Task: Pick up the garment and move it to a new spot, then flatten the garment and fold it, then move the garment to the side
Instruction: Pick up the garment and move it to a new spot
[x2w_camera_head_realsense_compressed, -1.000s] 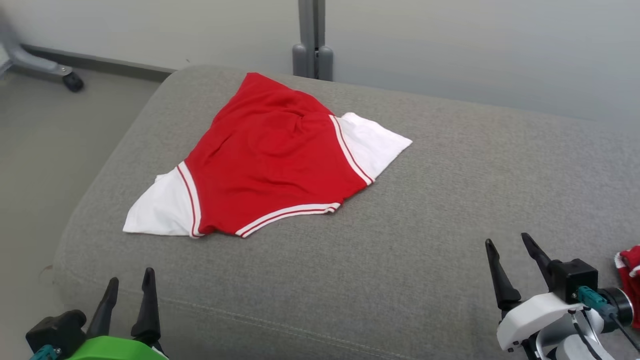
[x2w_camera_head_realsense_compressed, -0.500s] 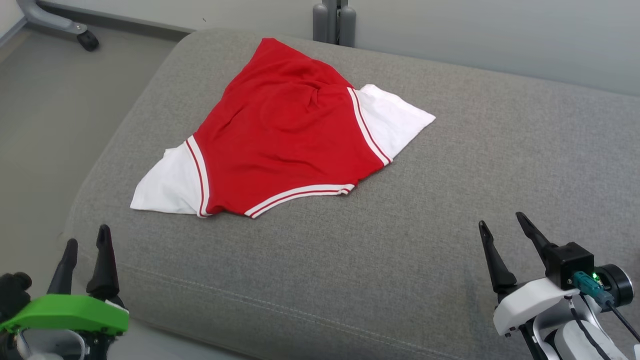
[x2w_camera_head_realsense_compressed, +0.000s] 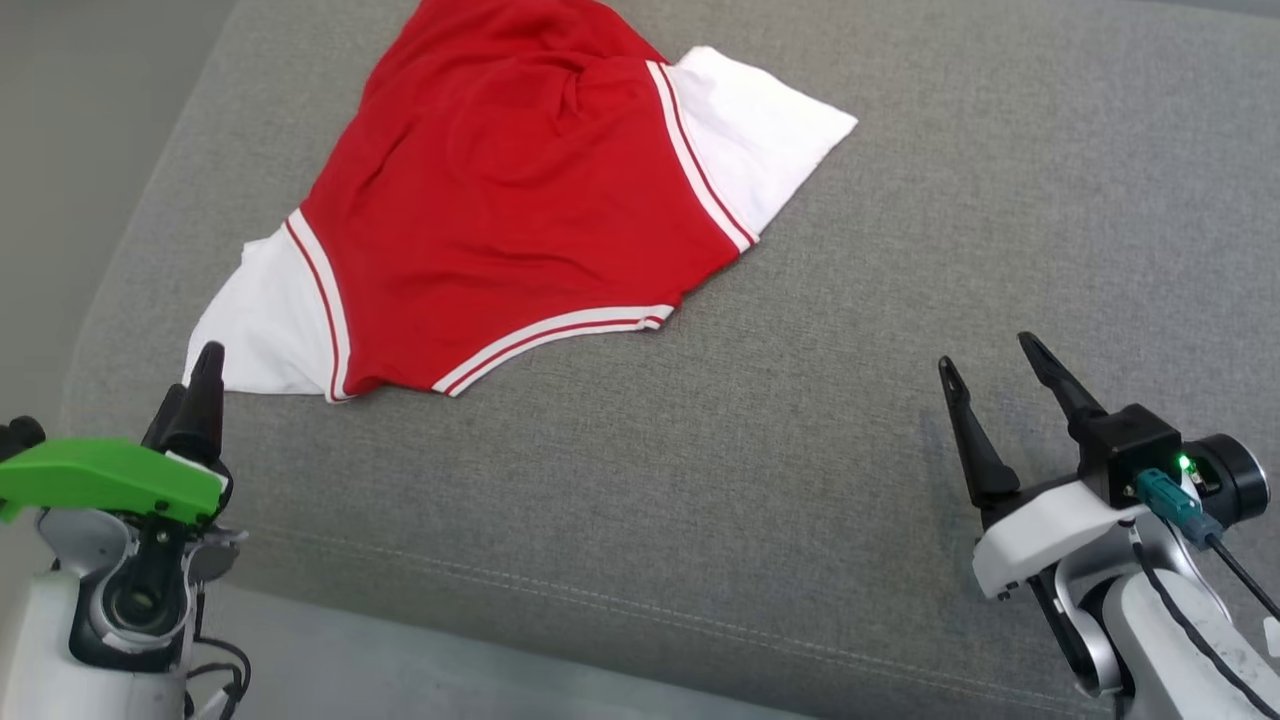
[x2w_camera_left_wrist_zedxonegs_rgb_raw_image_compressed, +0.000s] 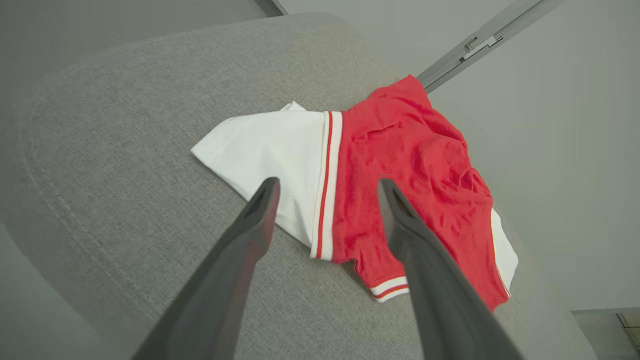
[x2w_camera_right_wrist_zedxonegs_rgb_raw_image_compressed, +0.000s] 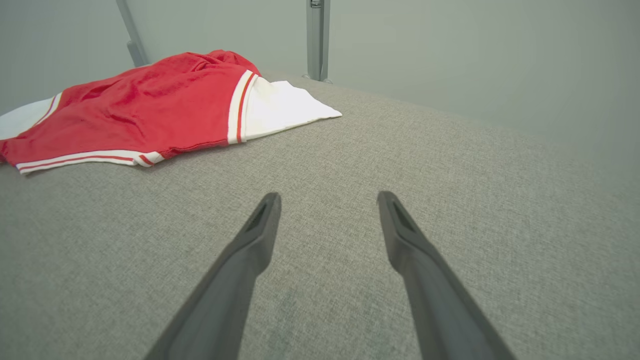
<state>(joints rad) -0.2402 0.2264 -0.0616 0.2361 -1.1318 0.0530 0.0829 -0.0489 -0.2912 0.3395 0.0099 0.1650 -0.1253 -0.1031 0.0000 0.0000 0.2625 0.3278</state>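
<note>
The garment (x2w_camera_head_realsense_compressed: 520, 190) is red with white sleeves and red-and-white striped trims. It lies rumpled on the far left part of a grey cushion (x2w_camera_head_realsense_compressed: 800, 450). My left gripper (x2w_camera_head_realsense_compressed: 195, 385) is open at the near corner of the left white sleeve. In the left wrist view the open left gripper (x2w_camera_left_wrist_zedxonegs_rgb_raw_image_compressed: 328, 182) frames that sleeve and the striped trim of the garment (x2w_camera_left_wrist_zedxonegs_rgb_raw_image_compressed: 400, 165), with nothing between its fingers. My right gripper (x2w_camera_head_realsense_compressed: 987, 352) is open over bare cushion, well right of the garment. The right wrist view has the right gripper (x2w_camera_right_wrist_zedxonegs_rgb_raw_image_compressed: 328, 195) empty and the garment (x2w_camera_right_wrist_zedxonegs_rgb_raw_image_compressed: 145, 105) far to the left.
The cushion's rounded left edge drops to a grey floor (x2w_camera_head_realsense_compressed: 60, 150). A stitched seam runs along the cushion's near edge (x2w_camera_head_realsense_compressed: 600, 600). Behind the cushion stand a pale wall and a metal post (x2w_camera_right_wrist_zedxonegs_rgb_raw_image_compressed: 317, 40). Bare cushion stretches right of the garment.
The head camera has tilted down, so the whole picture has shifted. My left gripper has sunk and come forward to the white sleeve's corner. The right gripper has moved less.
</note>
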